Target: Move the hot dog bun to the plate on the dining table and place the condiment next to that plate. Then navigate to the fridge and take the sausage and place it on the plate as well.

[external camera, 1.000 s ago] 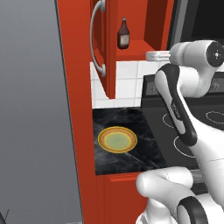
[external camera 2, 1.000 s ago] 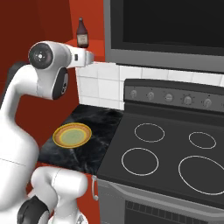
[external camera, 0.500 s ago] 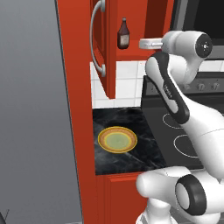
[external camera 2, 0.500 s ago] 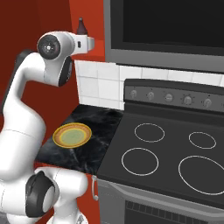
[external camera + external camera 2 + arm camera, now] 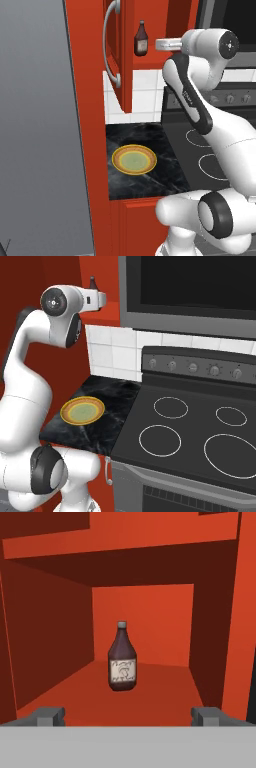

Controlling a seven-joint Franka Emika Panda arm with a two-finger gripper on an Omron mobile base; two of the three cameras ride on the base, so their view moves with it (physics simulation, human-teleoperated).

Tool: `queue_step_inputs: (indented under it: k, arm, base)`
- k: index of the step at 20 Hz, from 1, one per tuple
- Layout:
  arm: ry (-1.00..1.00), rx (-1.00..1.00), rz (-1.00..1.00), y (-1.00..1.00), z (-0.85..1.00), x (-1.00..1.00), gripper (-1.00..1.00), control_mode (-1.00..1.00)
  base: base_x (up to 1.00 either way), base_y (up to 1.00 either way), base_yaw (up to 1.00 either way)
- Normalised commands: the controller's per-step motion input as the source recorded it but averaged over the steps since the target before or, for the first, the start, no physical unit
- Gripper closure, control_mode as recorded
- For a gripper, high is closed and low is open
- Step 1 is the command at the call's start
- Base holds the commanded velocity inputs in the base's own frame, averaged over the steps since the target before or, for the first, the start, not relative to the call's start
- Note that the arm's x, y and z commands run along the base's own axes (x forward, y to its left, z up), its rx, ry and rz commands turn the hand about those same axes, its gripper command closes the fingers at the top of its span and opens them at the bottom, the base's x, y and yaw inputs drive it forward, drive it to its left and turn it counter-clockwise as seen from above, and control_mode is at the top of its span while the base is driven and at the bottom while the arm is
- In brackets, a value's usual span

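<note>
1. Presently the gripper [image 5: 127,716] stands with its two grey fingertips [image 5: 47,715] spread wide apart and nothing between them; it is level with the open cabinet and aimed straight in.

2. Ahead of the tips, well apart from them, the condiment bottle [image 5: 122,660] stands upright on the cabinet shelf [image 5: 165,687], roughly centred between the side walls and short of the back wall. It also shows from the left base view, inside the upper cabinet beside the open door [image 5: 120,50].

3. Handling, as a judgement: the bottle looks rigid, glass-like and smooth, so likely slippery and breakable if dropped. It is probably moderately heavy for its size (the dark fill appears to reach near the neck).

4. Hold point, as a judgement: the broad labelled body, at or just below mid-height, gives the widest parallel faces; the narrow neck and small grey cap offer poor purchase and would let it swing.

5. Shapes and finishes: the bottle has rounded shoulders, a pale label and a dark brown body. The cabinet interior is flat, matt red.

6. Below, a yellow-rimmed plate [image 5: 134,160] lies on the glossy black marbled counter [image 5: 165,137] beside the stove [image 5: 200,426].
</note>
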Motion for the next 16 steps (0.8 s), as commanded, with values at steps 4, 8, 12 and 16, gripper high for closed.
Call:
queue_step_inputs:
  k: [4,8,12,16]
  arm:
    - [0.00,0.00,0.00,0.00,0.00,0.00,-1.00,-1.00]
    - [0.00,0.00,0.00,0.00,0.00,0.05,-1.00,-1.00]
    - [0.00,0.00,0.00,0.03,0.00,0.21,-1.00,-1.00]
    - [0.00,0.00,0.00,0.11,0.00,0.42,-1.00,-1.00]
  base:
    - [0.00,0.00,0.00]
    - [0.00,0.00,0.00]
    - [0.00,0.00,0.00]
    - [0.00,0.00,0.00]
